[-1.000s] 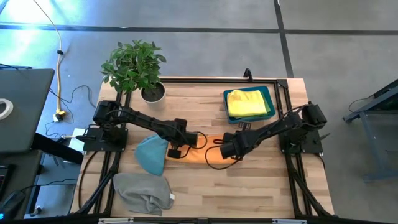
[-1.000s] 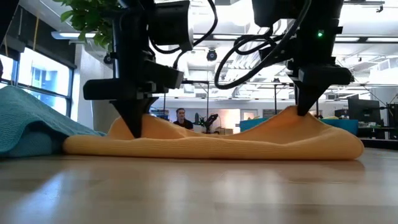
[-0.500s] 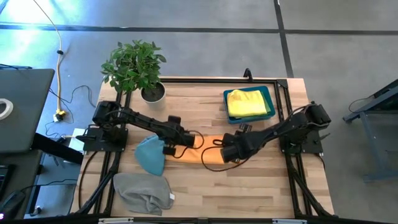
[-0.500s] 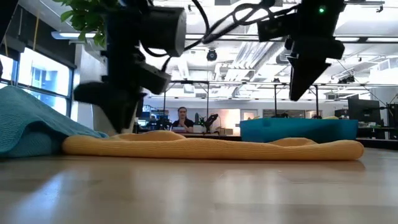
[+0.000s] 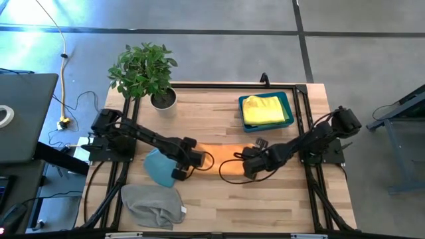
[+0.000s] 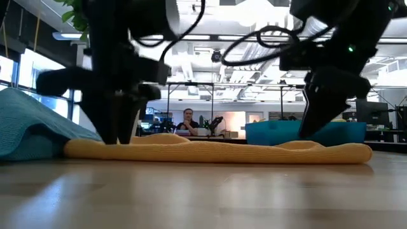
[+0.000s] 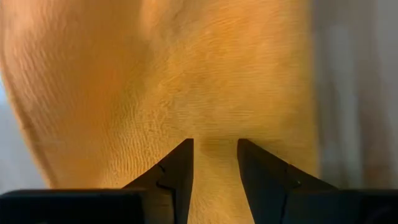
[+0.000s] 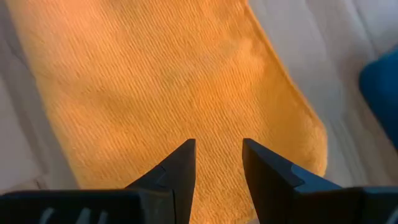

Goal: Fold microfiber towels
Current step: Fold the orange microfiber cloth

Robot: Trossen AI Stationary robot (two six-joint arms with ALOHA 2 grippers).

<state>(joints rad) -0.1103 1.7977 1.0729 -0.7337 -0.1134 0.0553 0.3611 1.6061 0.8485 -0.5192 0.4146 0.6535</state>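
Both grippers open over the orange towel

Left gripper (image 7: 214,152) and right gripper (image 8: 217,152) hold nothing, fingers parted above the orange towel (image 5: 219,161) lying flat. Beyond the towel's right end, a blue bin (image 5: 289,120) holds a yellow towel (image 5: 264,109).

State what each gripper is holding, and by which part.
Nothing is held. The left gripper and right gripper both stand open above the flat orange towel.
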